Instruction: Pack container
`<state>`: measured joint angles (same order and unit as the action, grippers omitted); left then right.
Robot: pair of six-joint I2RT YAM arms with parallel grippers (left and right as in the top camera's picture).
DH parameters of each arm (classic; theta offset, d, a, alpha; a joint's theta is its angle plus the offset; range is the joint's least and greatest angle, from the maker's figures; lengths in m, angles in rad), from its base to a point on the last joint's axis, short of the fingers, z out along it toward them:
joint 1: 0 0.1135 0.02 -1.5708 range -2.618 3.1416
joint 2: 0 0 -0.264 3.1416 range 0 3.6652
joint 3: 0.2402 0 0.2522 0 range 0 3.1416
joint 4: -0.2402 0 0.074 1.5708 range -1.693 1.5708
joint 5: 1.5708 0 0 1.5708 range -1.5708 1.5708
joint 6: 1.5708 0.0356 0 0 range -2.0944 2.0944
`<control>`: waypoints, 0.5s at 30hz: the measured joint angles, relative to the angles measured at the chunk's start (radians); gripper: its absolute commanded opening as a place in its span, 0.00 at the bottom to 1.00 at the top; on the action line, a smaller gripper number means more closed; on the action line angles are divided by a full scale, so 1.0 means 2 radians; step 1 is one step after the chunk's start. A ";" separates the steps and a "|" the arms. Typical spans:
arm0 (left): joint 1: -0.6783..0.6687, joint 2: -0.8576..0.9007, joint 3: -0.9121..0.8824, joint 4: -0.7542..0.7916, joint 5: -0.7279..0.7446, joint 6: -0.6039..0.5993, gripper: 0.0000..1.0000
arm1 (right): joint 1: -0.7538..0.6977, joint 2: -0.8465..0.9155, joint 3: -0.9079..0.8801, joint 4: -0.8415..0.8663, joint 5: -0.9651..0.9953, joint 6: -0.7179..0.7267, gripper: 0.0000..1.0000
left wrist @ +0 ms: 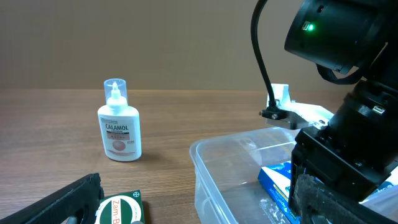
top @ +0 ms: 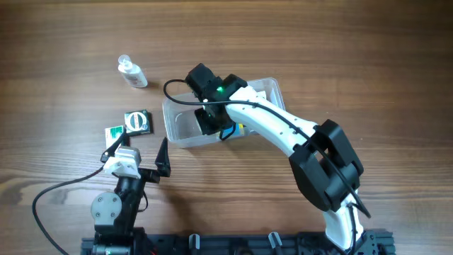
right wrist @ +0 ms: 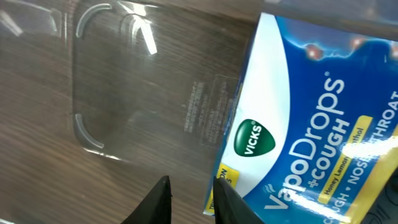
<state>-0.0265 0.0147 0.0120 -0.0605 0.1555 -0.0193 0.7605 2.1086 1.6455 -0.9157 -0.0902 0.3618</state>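
Note:
The clear container (top: 265, 91) stands mid-table, and its near corner (left wrist: 205, 162) also fills the left wrist view. A blue Vicks VapoDrops box (right wrist: 305, 124) lies on its floor; part of it is seen as the blue box (left wrist: 277, 177) in the left wrist view. My right gripper (top: 210, 122) reaches down into the tub. In its own view the right gripper (right wrist: 193, 196) has its fingers a little apart with only the tub floor between them, the right fingertip beside the box's edge. My left gripper (top: 139, 150) stands wide open in front of the tub, holding nothing.
A white Calamol bottle (top: 132, 73) stands upright at the back left, seen again as the bottle (left wrist: 119, 127). A green Zam-Buk box (top: 138, 122) and a smaller green box (top: 113, 133) lie left of the tub. The Zam-Buk box (left wrist: 121, 210) lies by my left gripper's left finger.

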 measured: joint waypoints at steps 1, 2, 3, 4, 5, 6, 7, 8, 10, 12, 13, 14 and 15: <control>0.000 0.000 0.000 0.000 0.000 0.000 1.00 | 0.000 0.000 0.000 0.001 -0.001 0.000 0.18; 0.000 0.000 0.000 0.000 0.000 0.000 1.00 | 0.000 0.000 0.000 0.003 -0.002 0.000 0.17; 0.000 0.000 0.000 0.000 0.000 0.000 1.00 | 0.000 0.000 0.000 0.007 -0.004 0.000 0.17; 0.000 0.000 0.000 0.000 0.000 0.000 1.00 | 0.000 0.000 0.000 0.012 -0.008 0.000 0.17; 0.000 0.000 0.000 0.000 0.000 0.000 1.00 | 0.000 0.000 0.000 0.017 -0.012 0.000 0.17; 0.000 0.000 0.000 0.000 0.000 0.000 1.00 | 0.000 0.000 0.000 0.022 -0.017 0.000 0.17; 0.000 0.000 0.000 0.000 0.000 0.000 1.00 | 0.000 0.000 0.000 0.023 -0.020 0.000 0.17; 0.000 0.000 0.000 0.000 0.000 0.000 1.00 | 0.000 0.000 0.000 0.024 -0.023 0.000 0.17; 0.000 0.000 0.000 0.000 0.000 0.000 1.00 | 0.000 0.000 -0.001 0.024 -0.025 0.000 0.17; 0.000 0.000 0.000 0.000 0.000 0.000 1.00 | 0.000 0.000 -0.001 0.026 -0.026 0.000 0.17; 0.000 0.000 0.000 0.000 0.000 0.000 1.00 | 0.000 0.000 -0.001 0.028 -0.027 0.000 0.17; 0.000 0.000 0.000 0.000 0.000 0.000 1.00 | 0.000 0.001 -0.001 0.030 -0.028 0.000 0.17; 0.000 0.000 0.000 0.000 0.000 0.000 1.00 | 0.000 0.001 -0.001 0.031 -0.029 0.000 0.17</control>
<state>-0.0265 0.0147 0.0120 -0.0605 0.1555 -0.0196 0.7605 2.1105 1.6444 -0.8528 -0.1474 0.3618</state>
